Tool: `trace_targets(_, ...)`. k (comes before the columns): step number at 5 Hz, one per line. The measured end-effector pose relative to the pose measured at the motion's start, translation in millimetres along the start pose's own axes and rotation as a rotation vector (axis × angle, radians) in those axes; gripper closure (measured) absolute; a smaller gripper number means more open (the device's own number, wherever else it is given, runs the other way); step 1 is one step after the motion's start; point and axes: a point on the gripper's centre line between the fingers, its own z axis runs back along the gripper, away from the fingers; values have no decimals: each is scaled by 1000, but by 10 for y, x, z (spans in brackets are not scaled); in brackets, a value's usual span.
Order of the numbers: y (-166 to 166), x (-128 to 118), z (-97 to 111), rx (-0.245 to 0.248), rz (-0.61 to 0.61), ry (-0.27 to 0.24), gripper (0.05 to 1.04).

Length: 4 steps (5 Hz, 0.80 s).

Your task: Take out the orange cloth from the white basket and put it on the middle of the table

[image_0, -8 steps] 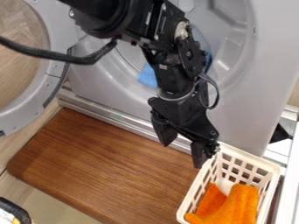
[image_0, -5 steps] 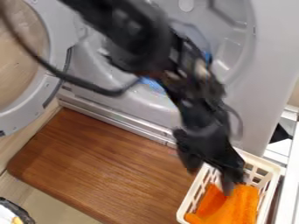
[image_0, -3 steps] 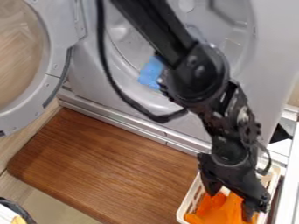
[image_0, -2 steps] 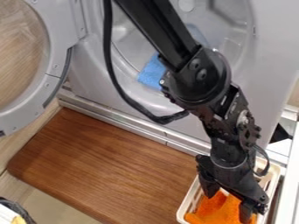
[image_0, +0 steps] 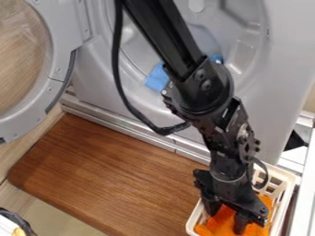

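Note:
My gripper (image_0: 226,215) is down inside the white basket (image_0: 285,189) at the lower right, its fingers spread apart over the orange cloth (image_0: 255,228). Some of the cloth shows between the two fingers. The gripper's body covers the cloth's upper part, and whether the tips press into the fabric I cannot tell. Left of the basket lies the brown wooden table (image_0: 111,177).
Behind the table stands a grey machine (image_0: 271,101) with a blue cloth (image_0: 156,78) in its round opening. Its round door (image_0: 59,73) hangs open at the left. A dark-rimmed object (image_0: 18,221) is at the lower left corner.
From above the basket's far left corner, the gripper has swung right and down into it, then shifted a little left over the orange cloth. The cloth shows no clear shift.

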Motion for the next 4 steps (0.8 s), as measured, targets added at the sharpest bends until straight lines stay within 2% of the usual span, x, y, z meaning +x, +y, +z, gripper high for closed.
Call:
trace_targets(1, -26, 12, -52, 12, -4, 22, 727)
trace_targets(2, -60, 4, -88, 17, -9, 35, 942)
trace_targets(3, -67, -7, -84, 20, -19, 40, 1026)
trace_targets(4, -75, 30, 26, 25, -35, 26, 1032)
